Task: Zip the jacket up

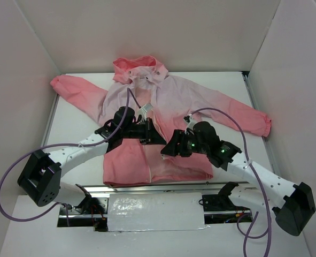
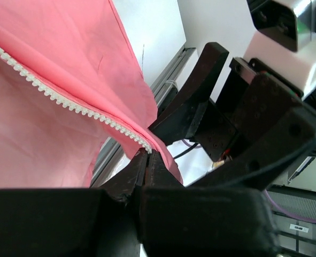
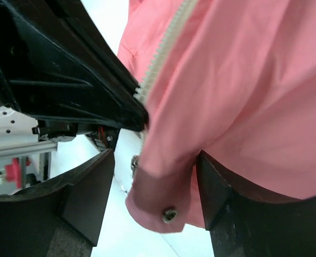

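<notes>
The pink jacket [image 1: 184, 101] lies flat on the table, hood at the far side, coral hem toward me. My left gripper [image 1: 155, 138] is over its lower front; in the left wrist view it [image 2: 147, 156] is shut on the fabric edge at the end of the white zipper teeth [image 2: 67, 103]. My right gripper [image 1: 167, 150] is just to the right of it, almost touching. In the right wrist view it [image 3: 156, 163] is open, with the hem corner and its metal snap [image 3: 169, 214] hanging between the jaws, under the zipper teeth [image 3: 163, 48].
White walls close in the table on three sides. A metal rail [image 1: 147, 188] runs along the near edge, with a white panel [image 1: 155, 211] below it. Purple cables [image 1: 8, 176] loop from both arms. The jacket's sleeves [image 1: 75, 88] spread to both sides.
</notes>
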Available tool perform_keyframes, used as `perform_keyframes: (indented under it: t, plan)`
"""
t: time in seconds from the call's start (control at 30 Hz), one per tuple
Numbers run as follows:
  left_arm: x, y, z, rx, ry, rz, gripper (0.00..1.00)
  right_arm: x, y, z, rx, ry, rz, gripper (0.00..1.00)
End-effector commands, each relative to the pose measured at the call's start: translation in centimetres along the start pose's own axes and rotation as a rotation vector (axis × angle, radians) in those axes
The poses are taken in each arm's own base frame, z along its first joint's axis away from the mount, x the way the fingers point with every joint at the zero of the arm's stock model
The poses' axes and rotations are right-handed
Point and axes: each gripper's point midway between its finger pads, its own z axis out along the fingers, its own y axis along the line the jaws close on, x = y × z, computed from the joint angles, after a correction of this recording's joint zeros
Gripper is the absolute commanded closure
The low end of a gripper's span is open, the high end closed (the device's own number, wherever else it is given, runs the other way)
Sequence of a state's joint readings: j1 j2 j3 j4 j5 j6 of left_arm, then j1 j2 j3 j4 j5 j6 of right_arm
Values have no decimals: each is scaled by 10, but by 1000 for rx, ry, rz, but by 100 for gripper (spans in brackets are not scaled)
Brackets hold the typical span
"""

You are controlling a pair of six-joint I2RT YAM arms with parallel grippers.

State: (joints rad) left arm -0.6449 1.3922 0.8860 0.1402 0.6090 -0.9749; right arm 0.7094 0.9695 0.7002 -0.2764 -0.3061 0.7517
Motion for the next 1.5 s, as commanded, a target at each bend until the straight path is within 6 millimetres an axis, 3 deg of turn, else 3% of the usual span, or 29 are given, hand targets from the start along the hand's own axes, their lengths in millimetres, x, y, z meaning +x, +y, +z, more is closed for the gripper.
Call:
perform_keyframes:
  t: [0.0, 0.13, 0.23, 0.37, 0.77, 1.33, 1.47]
  plan:
    - [-11, -22, -6, 75, -33, 62, 100, -8, 20, -12, -143, -38, -22, 32]
    - [-11, -18, -5, 60, -27, 63, 100, -7, 13, -18, -185, -46, 0, 36]
    - [-11, -17, -4, 56, -20, 66, 100, -8, 7, -18, -193, -53, 31, 51]
    - [-12, -14, -3, 41, -17, 68, 100, -7, 9, -16, -216, -38, 33, 59]
    - [-18, -18, -4, 44, -43, 70, 100, 1, 12, -9, -253, 26, 45, 56]
    - [-24, -17, -4, 39, -57, 49, 100, 0, -11, 4, -129, 35, 79, 51]
    - [-24, -15, -3, 30, -56, 44, 100, 0, -3, 3, -181, 40, 58, 52]
